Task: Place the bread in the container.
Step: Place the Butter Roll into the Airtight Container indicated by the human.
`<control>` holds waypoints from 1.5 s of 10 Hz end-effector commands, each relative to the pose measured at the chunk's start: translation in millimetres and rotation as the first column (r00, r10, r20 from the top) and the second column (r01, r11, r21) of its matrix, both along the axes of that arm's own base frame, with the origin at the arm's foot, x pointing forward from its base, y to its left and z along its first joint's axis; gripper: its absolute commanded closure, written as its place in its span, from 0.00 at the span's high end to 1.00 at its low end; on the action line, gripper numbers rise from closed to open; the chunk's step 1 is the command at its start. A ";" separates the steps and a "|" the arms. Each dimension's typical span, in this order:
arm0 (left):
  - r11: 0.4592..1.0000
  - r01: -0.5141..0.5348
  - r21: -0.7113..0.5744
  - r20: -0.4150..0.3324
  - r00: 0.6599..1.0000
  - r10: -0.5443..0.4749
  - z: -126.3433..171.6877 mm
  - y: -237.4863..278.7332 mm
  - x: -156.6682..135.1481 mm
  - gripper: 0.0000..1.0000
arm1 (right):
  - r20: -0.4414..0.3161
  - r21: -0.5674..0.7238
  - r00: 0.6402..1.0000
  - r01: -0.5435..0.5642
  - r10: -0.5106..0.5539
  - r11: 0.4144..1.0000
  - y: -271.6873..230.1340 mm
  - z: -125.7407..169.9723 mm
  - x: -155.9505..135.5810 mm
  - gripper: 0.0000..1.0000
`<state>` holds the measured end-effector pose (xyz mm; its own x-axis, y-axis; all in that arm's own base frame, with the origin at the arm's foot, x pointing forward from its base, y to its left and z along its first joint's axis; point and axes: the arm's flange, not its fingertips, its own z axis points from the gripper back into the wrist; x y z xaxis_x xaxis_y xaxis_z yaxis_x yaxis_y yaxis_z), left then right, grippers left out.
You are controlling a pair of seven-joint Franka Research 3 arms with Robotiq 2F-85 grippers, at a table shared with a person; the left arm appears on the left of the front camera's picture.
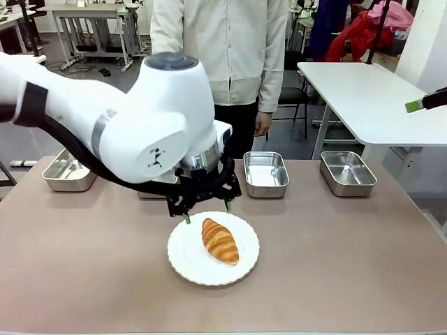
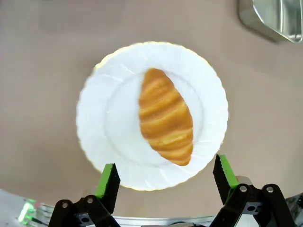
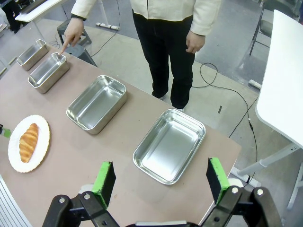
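Bread lies on the round white plate in the middle of the table, a little toward the right half of the plate and turned diagonal. We see the left gripper hanging over the far rim of the plate, with its jaws spread wide and nothing held. The bread is just on the near side of its green fingertips, and they do not touch it. In the left wrist view the bread is straight ahead of the gap between the two fingers. The right gripper is also spread wide and empty, above the right end of the table. A person's hand points a finger at the rim of the container. It is the second of the four steel pans from the robot's left, well apart from the bread.
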<state>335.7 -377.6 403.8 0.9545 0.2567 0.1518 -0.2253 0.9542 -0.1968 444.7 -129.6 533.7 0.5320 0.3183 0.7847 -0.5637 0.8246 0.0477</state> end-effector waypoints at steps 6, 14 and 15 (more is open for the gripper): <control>0.999 0.010 -0.035 -0.106 0.994 -0.014 -26.4 -12.9 -4.0 1.00 | 0.014 0.019 1.000 -0.005 0.004 1.000 -0.2 0.4 1.1 1.00; 0.997 -0.062 -0.036 -0.111 0.992 0.058 -59.9 -30.5 8.3 1.00 | 0.014 0.019 1.000 -0.005 0.004 1.000 -0.2 0.4 1.1 1.00; 0.996 -0.094 -0.010 -0.099 0.991 0.092 -65.4 -31.2 10.4 1.00 | 0.014 0.019 1.000 -0.005 0.004 1.000 -0.2 0.4 1.1 1.00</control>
